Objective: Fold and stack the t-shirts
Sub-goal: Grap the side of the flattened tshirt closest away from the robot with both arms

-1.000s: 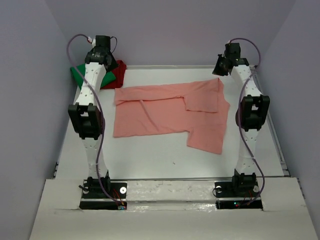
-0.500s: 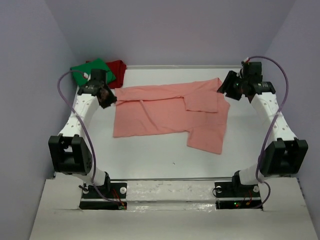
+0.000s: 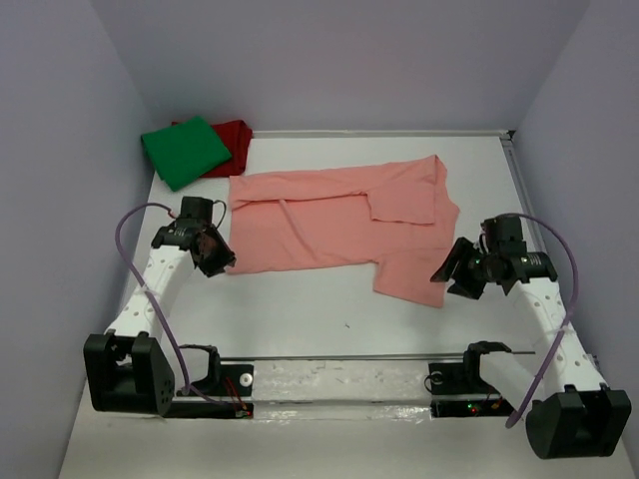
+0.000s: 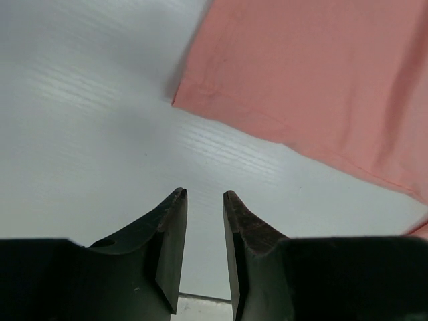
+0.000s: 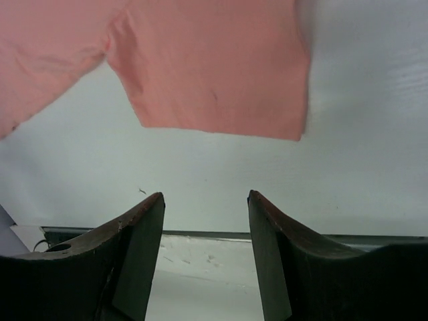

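Left gripper (image 4: 204, 194) beside salmon-pink tee (image 4: 321, 80)

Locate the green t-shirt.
In the top view, the green t-shirt lies at the far left corner of the table, partly covering the dark red t-shirt.

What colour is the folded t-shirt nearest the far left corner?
The folded cotton t-shirt is bright green; see top external view.

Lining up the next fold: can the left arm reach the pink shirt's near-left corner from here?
Probably yes. The left gripper hangs just beside that corner of the salmon-pink t-shirt, jaws slightly apart and empty, with only bare table between them.
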Robot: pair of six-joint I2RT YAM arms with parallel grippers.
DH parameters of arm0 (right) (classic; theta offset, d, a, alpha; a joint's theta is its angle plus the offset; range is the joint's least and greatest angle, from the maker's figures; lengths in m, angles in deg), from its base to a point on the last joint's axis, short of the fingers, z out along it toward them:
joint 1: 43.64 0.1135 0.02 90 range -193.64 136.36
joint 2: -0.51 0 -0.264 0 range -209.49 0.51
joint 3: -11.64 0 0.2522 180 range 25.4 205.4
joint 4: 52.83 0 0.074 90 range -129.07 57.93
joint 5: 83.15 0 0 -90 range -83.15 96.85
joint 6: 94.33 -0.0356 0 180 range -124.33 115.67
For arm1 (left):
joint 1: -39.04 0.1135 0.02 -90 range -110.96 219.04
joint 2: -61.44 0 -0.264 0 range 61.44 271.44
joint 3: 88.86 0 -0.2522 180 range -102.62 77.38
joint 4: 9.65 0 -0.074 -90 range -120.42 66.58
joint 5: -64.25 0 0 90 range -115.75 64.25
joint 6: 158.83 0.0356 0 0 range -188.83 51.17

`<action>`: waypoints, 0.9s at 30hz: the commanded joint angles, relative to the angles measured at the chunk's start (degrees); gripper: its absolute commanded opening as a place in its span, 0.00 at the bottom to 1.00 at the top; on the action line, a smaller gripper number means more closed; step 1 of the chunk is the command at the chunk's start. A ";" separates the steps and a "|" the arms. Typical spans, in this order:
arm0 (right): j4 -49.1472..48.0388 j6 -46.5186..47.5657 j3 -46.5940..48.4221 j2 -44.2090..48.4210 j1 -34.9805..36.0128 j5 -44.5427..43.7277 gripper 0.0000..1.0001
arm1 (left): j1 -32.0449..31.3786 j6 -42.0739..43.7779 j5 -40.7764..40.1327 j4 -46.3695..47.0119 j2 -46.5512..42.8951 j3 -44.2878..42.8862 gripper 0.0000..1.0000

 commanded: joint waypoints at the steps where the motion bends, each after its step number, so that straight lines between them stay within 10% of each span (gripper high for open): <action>1: 1.40 -3.03 -6.57 3.41 -0.22 3.28 0.59 | -0.39 -1.68 2.51 1.11 -0.80 5.76 0.39; 27: -10.64 -14.19 -15.38 -2.02 -0.22 -7.79 0.63 | 1.89 -6.34 4.89 12.11 6.23 7.09 0.68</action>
